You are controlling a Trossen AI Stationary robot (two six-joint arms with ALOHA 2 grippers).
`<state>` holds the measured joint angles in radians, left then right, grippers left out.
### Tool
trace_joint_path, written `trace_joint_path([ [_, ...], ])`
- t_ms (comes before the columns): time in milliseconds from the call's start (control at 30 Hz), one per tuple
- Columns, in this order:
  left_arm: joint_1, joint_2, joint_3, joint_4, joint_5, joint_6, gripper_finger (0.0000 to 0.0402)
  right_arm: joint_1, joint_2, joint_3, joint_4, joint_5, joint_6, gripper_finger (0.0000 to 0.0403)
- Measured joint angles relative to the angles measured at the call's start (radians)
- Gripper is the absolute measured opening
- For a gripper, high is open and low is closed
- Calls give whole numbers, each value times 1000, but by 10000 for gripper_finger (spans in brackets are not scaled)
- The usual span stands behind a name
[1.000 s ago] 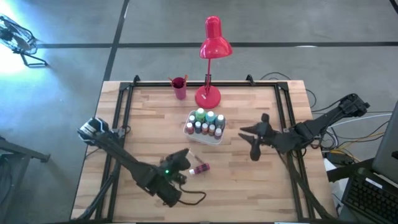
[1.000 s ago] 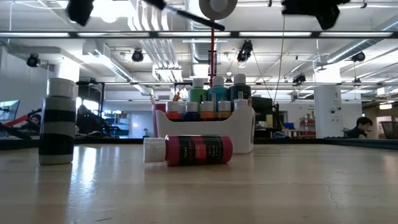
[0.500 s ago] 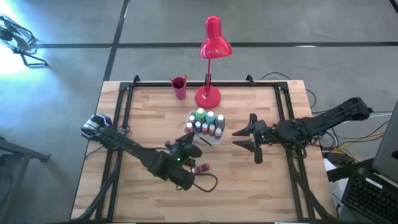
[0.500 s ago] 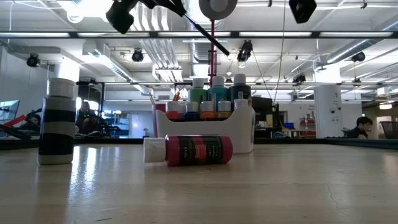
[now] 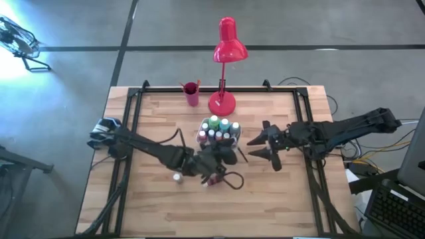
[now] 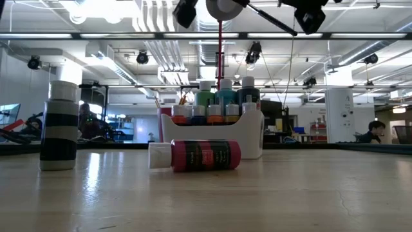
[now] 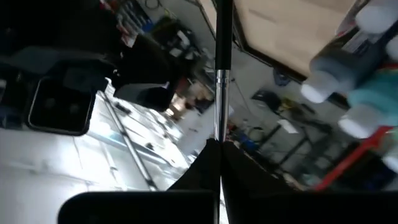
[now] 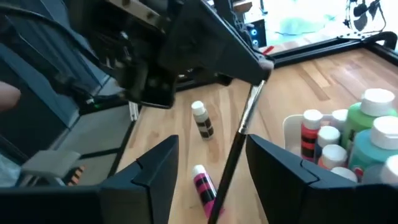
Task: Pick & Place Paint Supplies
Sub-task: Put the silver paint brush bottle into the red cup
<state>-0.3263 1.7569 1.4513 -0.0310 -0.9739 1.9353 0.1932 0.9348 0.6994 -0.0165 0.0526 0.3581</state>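
Brush clamped by left hand (shut)

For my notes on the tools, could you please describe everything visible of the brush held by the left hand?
The brush is thin and straight, with a dark handle and a silvery metal ferrule partway along. The left hand, shut, pinches it at one end and holds it tilted in the air above the table, near the white tray of bottles. Its tip is hard to make out. Nothing else visibly touches it.
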Motion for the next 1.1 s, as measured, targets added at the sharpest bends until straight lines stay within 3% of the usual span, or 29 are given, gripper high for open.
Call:
trace_joint_path([
  [167, 26, 0, 0, 39, 87, 155, 0, -2, -58, 0, -41, 0, 9, 187],
  [433, 30, 4, 0, 205, 208, 344, 0, -14, -34, 0, -37, 2, 9, 173],
  [867, 44, 6, 0, 284, 221, 477, 0, -18, 35, 0, 2, -8, 36, 199],
  [1100, 46, 6, -1, 285, 220, 479, 0, -17, 71, 0, 62, -28, 43, 174],
])
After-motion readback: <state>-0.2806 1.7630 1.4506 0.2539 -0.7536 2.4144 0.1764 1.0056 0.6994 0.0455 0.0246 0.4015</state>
